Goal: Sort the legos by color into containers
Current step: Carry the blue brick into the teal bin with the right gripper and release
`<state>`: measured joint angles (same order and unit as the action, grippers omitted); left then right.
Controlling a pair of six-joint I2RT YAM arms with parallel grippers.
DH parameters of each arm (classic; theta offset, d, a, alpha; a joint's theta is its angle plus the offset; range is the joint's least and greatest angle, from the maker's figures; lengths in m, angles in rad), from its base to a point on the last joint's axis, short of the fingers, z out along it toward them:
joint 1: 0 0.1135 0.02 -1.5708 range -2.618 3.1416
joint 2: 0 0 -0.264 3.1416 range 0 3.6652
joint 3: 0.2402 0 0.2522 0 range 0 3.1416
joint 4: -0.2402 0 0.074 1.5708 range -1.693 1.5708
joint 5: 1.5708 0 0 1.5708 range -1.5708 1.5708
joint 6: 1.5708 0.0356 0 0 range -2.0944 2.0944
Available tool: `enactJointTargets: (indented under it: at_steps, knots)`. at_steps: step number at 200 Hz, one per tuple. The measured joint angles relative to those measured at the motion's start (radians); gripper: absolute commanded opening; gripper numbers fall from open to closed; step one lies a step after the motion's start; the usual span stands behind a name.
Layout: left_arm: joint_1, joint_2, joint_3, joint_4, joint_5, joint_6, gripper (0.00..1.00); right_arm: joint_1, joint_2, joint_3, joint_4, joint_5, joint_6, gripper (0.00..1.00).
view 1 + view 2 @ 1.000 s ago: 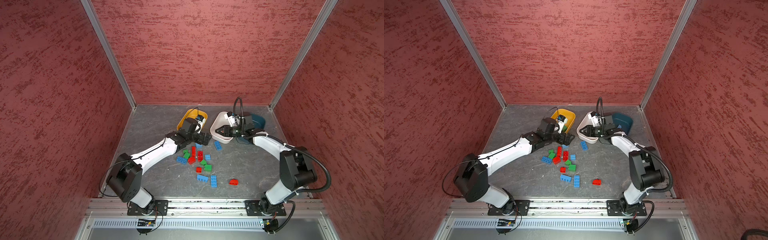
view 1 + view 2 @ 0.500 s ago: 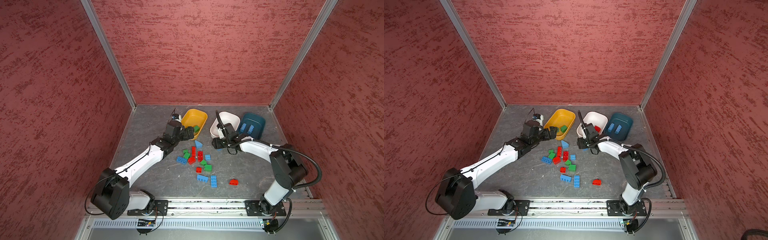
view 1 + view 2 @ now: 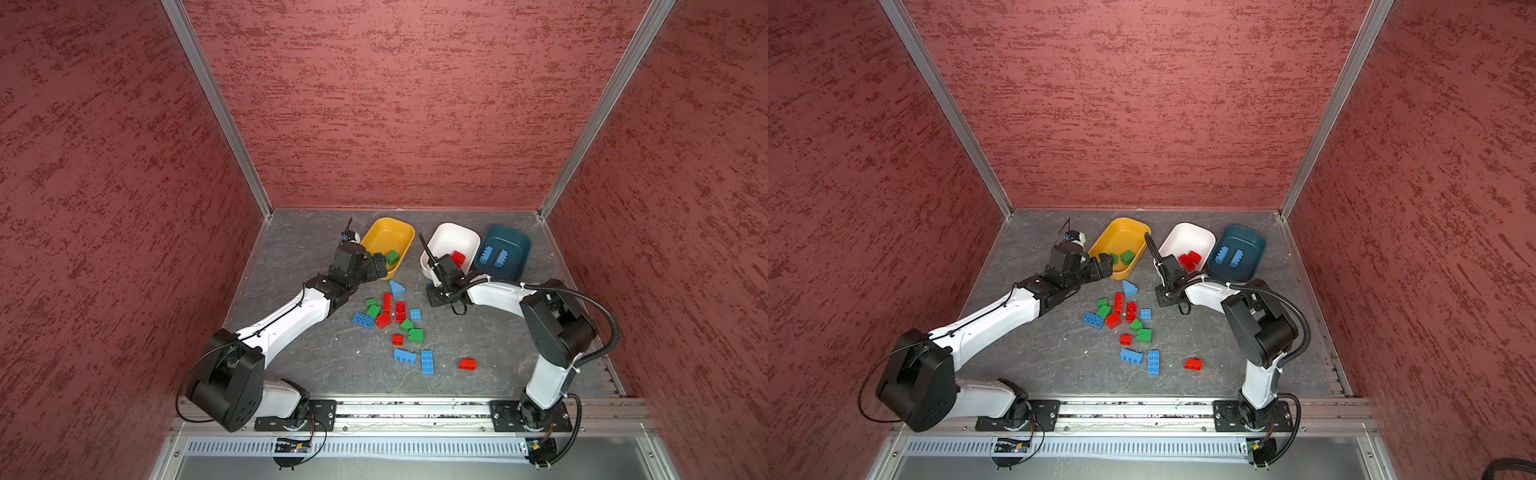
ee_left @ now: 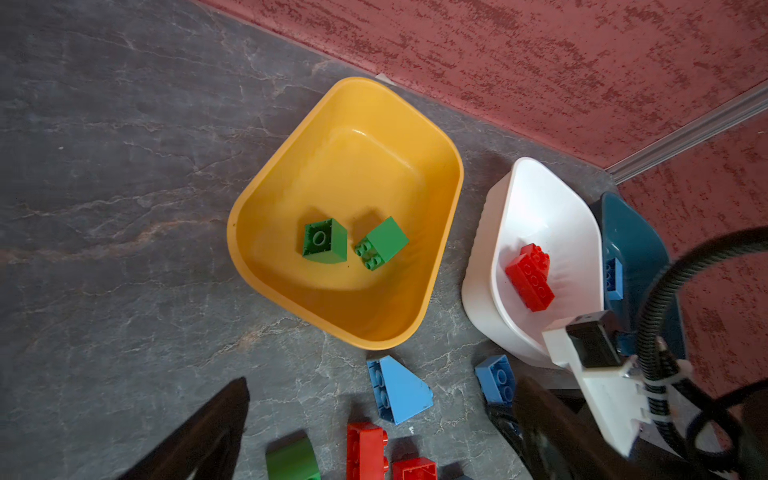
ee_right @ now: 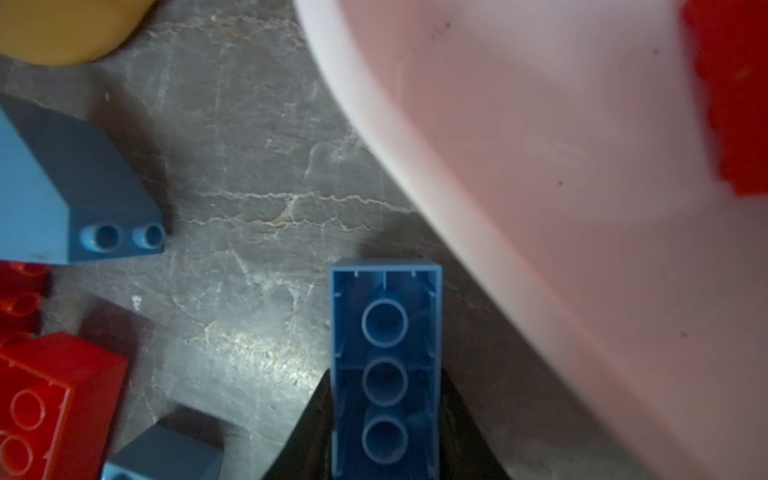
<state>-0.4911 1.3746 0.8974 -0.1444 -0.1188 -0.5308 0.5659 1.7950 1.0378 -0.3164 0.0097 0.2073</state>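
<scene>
My right gripper [image 5: 385, 432] is shut on a blue lego [image 5: 385, 365], low over the floor beside the white container [image 3: 453, 237]; in both top views it sits at that tub's near corner [image 3: 435, 296] [image 3: 1160, 296]. My left gripper [image 4: 374, 428] hangs open and empty at the near edge of the yellow container [image 4: 353, 166], which holds two green legos [image 4: 324, 241]. Two red legos lie in the white container [image 4: 540, 199]. Two blue legos [image 3: 494, 257] lie in the teal container [image 3: 509, 237]. Several loose legos [image 3: 390, 309] lie mid-floor.
A blue sloped brick [image 3: 397, 287] lies between the two grippers. Two blue bricks [image 3: 415, 359] and a lone red one [image 3: 467, 364] lie nearer the front rail. The red walls close in right behind the tubs.
My right gripper came down from over the white and teal tubs to the floor and closed on the blue lego. My left gripper drew back off the yellow tub, still open.
</scene>
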Motion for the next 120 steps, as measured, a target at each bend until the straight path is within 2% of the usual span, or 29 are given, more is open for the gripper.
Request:
enactJointTargets:
  at_steps: [60,90,120]
  knots:
    - [0.000,0.000,-0.024,-0.072,-0.080,-0.075,0.99,-0.030,-0.351,-0.125,0.029,-0.010,-0.048,0.18]
    - [0.002,0.000,-0.031,-0.100,-0.096,-0.101,0.99,-0.186,-0.460,-0.165,0.119,-0.005,-0.004,0.18]
    - [0.002,0.000,-0.031,-0.111,-0.100,-0.115,0.99,-0.370,-0.451,-0.182,0.176,-0.005,0.084,0.18]
